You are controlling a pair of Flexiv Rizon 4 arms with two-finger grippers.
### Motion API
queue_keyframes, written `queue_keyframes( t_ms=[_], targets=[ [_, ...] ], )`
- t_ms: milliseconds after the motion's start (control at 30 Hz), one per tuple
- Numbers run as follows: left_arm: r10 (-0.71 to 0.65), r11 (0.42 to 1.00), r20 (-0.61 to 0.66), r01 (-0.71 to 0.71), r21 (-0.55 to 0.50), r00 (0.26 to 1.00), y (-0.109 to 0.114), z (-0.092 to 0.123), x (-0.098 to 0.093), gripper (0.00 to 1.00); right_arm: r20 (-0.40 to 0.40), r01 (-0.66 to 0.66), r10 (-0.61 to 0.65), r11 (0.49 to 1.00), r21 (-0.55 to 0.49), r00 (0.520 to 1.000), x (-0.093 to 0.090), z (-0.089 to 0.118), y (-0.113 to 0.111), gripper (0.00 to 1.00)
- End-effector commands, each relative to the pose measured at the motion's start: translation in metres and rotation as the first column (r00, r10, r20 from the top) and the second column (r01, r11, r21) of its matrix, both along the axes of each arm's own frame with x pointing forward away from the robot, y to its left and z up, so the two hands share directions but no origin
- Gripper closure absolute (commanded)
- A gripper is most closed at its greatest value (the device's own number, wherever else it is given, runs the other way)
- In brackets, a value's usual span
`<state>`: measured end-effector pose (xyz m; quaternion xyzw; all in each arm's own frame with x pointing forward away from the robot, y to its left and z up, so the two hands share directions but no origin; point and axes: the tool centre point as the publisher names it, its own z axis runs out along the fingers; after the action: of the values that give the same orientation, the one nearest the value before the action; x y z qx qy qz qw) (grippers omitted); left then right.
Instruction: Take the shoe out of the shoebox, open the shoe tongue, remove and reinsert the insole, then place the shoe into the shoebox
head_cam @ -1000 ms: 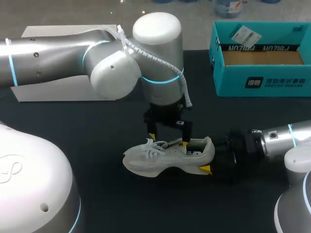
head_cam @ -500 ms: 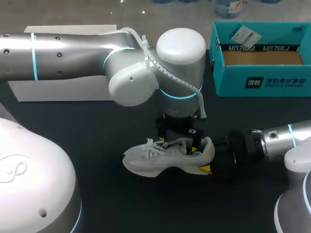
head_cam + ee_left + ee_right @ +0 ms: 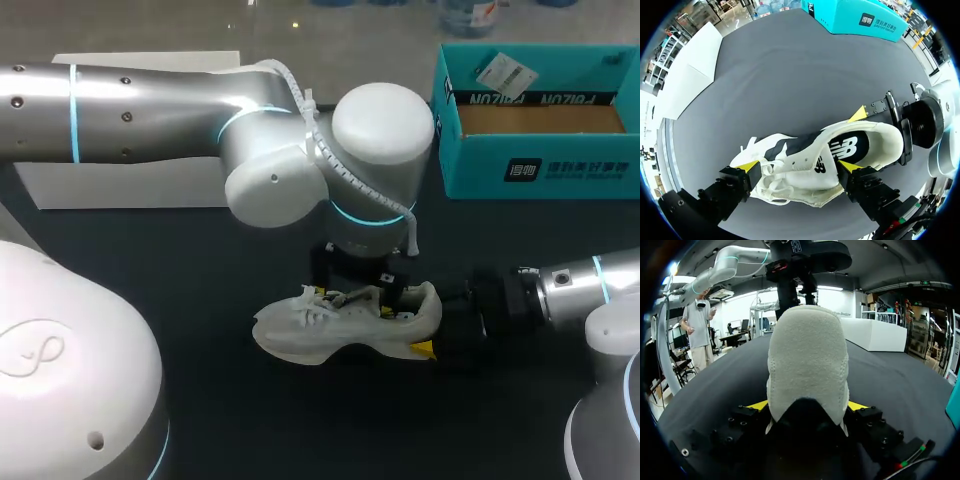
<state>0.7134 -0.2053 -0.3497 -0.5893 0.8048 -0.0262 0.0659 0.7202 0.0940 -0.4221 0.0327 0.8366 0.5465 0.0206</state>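
Black tabletop (image 3: 200,300) everywhere, and the white shoe (image 3: 320,335) is sitting out on it, not in the box. From my seat, the right claw (image 3: 807,405) is clamped on the heel (image 3: 807,355), one yellow tip pressed against each side, so it's gripping the shoe with the toe pointing straight away from it. The left claw (image 3: 799,165) comes down from above over the shoe with its fingers spread wide along the shoe's length. One tip is right at the laces (image 3: 765,182) and the other is at the edge of the foot opening, nearer the heel. That's not a pinch, so I'd call it open. The teal shoebox (image 3: 540,165) sits well apart from both claws, off beyond the right one, lid off and brown cardboard showing inside. A white flat box (image 3: 120,188) lies well away on the left claw's side, partly under that arm.
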Motion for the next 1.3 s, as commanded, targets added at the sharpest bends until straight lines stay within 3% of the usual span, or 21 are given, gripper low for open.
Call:
queue_keyframes(
  t_ms=[33,100,133,167,200,300,367,833,1067,1300],
  targets=[
    [0.009,1.000,-0.007,-0.009,-0.022,1.000,0.014,0.009,-0.001,0.00,0.000,0.002,-0.002,1.000,-0.002,1.000,0.000,0.001,0.000,1.00],
    [0.016,0.999,-0.025,-0.017,-0.035,1.000,0.019,0.012,-0.001,0.04,0.000,0.002,-0.002,1.000,-0.002,1.000,0.000,0.001,0.000,1.00],
    [0.020,0.999,-0.029,-0.021,-0.041,0.999,0.021,0.014,0.000,0.16,0.000,0.002,-0.002,1.000,-0.002,1.000,0.000,0.001,0.000,1.00],
    [0.021,0.999,-0.032,-0.023,-0.044,0.999,0.022,0.015,0.000,0.38,0.000,0.002,-0.002,1.000,-0.002,1.000,0.000,0.001,0.000,1.00],
    [0.026,0.998,-0.036,-0.028,-0.049,0.999,0.023,0.016,0.000,0.51,0.000,0.002,-0.002,1.000,-0.002,1.000,0.000,0.001,0.000,1.00],
    [0.036,0.997,-0.059,-0.040,-0.071,0.998,0.026,0.018,0.001,0.74,0.000,0.002,-0.002,1.000,-0.002,1.000,0.000,0.001,0.000,1.00],
    [0.036,0.995,-0.076,-0.043,-0.085,0.996,0.028,0.019,0.001,0.98,0.000,0.002,-0.002,1.000,-0.002,1.000,0.000,0.001,0.000,1.00],
    [-0.061,0.971,-0.292,-0.011,-0.240,0.955,0.034,0.030,-0.004,1.00,0.000,0.002,-0.002,1.000,-0.002,1.000,0.000,0.001,0.000,1.00],
    [-0.063,0.947,-0.306,-0.040,-0.319,0.950,0.057,0.053,-0.002,1.00,0.000,0.002,-0.002,1.000,-0.002,1.000,0.000,0.001,0.000,1.00],
    [-0.046,0.928,-0.313,-0.075,-0.364,0.949,0.086,0.063,-0.006,1.00,0.000,0.002,-0.002,1.000,-0.002,1.000,0.000,0.001,0.000,1.00]
  ],
)
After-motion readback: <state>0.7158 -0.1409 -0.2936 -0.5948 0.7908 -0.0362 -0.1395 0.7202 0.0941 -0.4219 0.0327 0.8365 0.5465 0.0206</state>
